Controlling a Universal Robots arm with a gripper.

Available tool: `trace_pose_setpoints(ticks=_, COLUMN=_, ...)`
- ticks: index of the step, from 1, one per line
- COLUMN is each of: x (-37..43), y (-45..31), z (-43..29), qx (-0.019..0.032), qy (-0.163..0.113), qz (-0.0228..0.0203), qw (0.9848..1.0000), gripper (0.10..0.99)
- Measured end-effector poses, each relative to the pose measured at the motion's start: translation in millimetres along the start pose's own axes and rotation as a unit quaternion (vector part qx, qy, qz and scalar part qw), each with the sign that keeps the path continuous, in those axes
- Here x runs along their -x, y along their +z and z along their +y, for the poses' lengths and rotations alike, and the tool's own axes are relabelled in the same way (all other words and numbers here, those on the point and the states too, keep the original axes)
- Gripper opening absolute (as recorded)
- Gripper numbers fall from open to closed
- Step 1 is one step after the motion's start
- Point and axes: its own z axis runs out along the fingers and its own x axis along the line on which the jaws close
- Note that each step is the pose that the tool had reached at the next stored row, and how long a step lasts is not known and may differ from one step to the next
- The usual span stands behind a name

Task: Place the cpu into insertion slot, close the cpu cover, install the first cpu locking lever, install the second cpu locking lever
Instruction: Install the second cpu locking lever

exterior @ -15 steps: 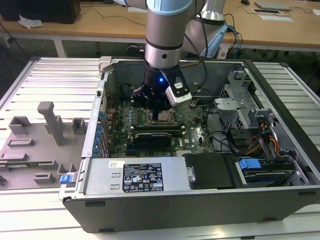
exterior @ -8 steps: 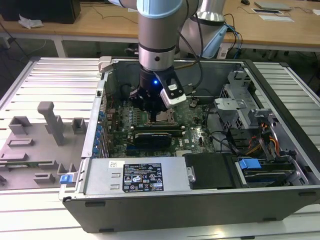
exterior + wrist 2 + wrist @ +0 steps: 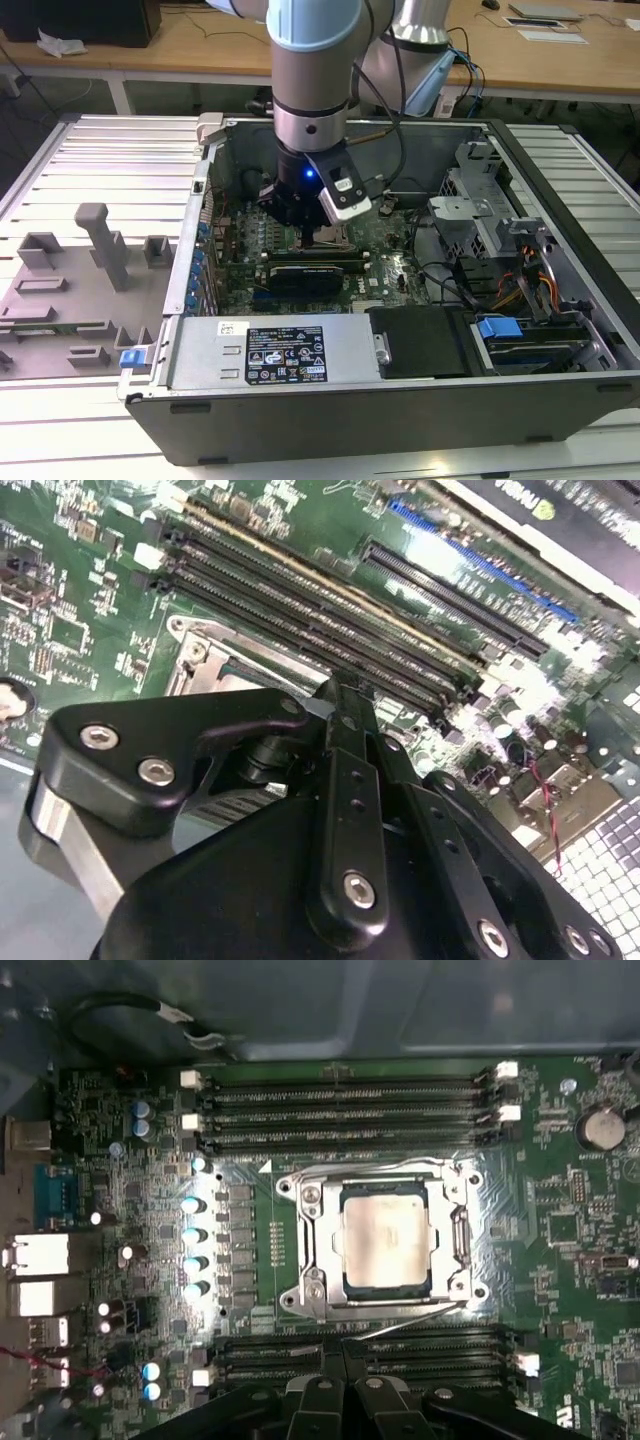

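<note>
Black links of the gripper [image 3: 345,1385] fill the near foreground, fingers pressed together on nothing. Just beyond, the cpu [image 3: 385,1235] sits in the insertion slot [image 3: 452,1305], the cpu cover [image 3: 318,1245] framing it. A thin lever [image 3: 410,1322] beside could slip off.

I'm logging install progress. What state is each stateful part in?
cpu: seated in the insertion slot.
cpu cover: closed flat around the cpu.
Locking lever: one thin rod sits slanted at the socket edge, apparently unlatched.
gripper: fingers together, holding nothing, above the memory slots.
</note>
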Motion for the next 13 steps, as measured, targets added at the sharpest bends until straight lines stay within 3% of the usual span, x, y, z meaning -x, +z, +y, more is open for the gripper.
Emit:
trace_pose_setpoints(ticks=6, x=-3.1, y=1.5, z=-7.2, qx=0.0295, qy=-0.003, qz=-0.0041, qw=0.9996, gripper=0.106)
trace_pose_setpoints(ticks=8, x=-4.6, y=2.6, z=-10.8, qx=0.0355, qy=-0.003, qz=-0.0047, qw=0.9994, gripper=0.106)
trace_pose_setpoints(ticks=13, x=-7.4, y=9.5, z=-15.7, qx=0.044, qy=-0.005, qz=-0.0051, qw=0.999, gripper=0.106)
